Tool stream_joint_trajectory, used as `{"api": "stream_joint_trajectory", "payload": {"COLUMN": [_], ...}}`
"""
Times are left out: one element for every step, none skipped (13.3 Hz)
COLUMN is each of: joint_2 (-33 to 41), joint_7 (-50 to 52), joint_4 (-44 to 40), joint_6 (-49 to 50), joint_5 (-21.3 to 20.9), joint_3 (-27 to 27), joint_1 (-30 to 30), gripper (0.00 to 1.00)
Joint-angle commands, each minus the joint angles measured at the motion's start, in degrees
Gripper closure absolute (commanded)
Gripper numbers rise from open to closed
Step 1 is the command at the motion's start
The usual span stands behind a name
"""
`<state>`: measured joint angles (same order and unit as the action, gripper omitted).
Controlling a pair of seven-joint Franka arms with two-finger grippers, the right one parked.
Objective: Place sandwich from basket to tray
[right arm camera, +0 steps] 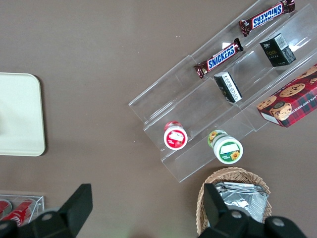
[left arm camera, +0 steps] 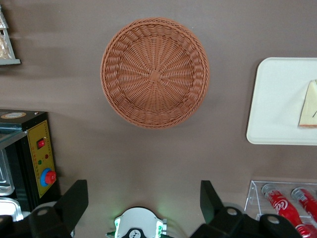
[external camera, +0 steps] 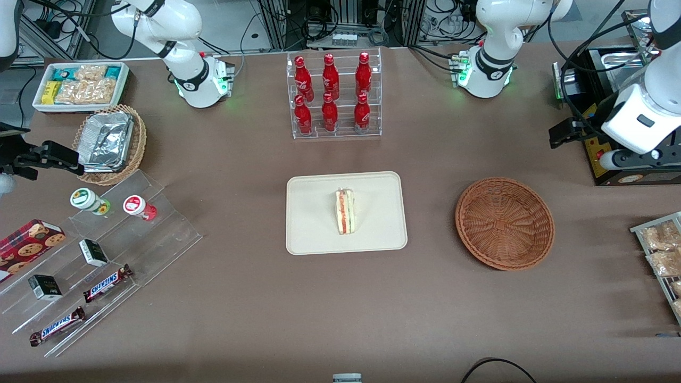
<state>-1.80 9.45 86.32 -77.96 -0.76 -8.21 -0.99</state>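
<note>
Black pincer [left arm camera: 143, 203] fingers fill the close edge of my left wrist view, spread wide with nothing between them, and beyond them I see brown tabletop [external camera: 255, 314], a white arm base, the black control box and the rack of red bottles; in the front view the working arm's white head hangs high over the tabletop's edge, near the black control box [external camera: 612, 159], well away from both task things. From that I judge the placing is done and what is left in hand is the pull-back to rest. To do it well I would keep the pincer high and spread, carry it clear without sweeping low over the round reddish-brown woven wicker basket [external camera: 504, 223], and stay off the control box and the wire rack of snack bags [external camera: 662, 255] at the working arm's end. The basket is empty; its spiral weave shows all the way to the centre. The small triangular sandwich wedge of pale bread [external camera: 345, 211] now sits on the flat cream-beige rectangular tray [external camera: 314, 234], around the middle of it, well inside the low rim. It stands on one bread face's edge with the cut side turned up toward the front camera, so red-orange and green filling stripes run along its length between the two pale slices. It looks steady and whole, with no filling spilled on the tray that I can see.
</note>
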Motion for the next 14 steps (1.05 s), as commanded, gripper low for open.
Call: {"api": "stream_joint_trajectory", "payload": {"joint_2": [5.83,6.37,6.46,6.46,6.02,5.41,4.53,3.57,3.12,3.03,3.03,3.03,2.94,2.68], "joint_7": [-1.54,-1.45,-1.45,-1.45,-1.36,-1.36,-1.45,-1.54,-1.71,-1.62,-1.62,-1.62,-1.62,-1.62], "joint_4": [6.13,6.66,6.75,6.58,6.06,5.27,4.13,2.46,1.49,1.39,1.13,0.96,0.87,0.43], "joint_6": [-1.66,-1.76,-1.76,-1.85,-1.93,-2.02,-2.02,-1.67,-1.41,-1.67,-1.84,-2.02,-2.11,-2.63], "joint_5": [0.85,0.68,0.68,0.68,0.85,0.85,0.85,0.68,0.68,0.68,0.68,0.59,0.59,0.59], "joint_3": [4.59,5.56,5.92,5.84,5.84,5.84,5.84,5.84,5.84,5.84,5.84,5.84,5.84,5.84], "joint_1": [4.93,6.25,6.78,6.88,6.88,6.79,6.79,6.7,6.61,6.44,6.26,6.18,6.17,6.17], "gripper": [0.0,0.0,0.0,0.0,0.0,0.0,0.0,0.0,0.0,0.0,0.0,0.0,0.0,0.0]}}
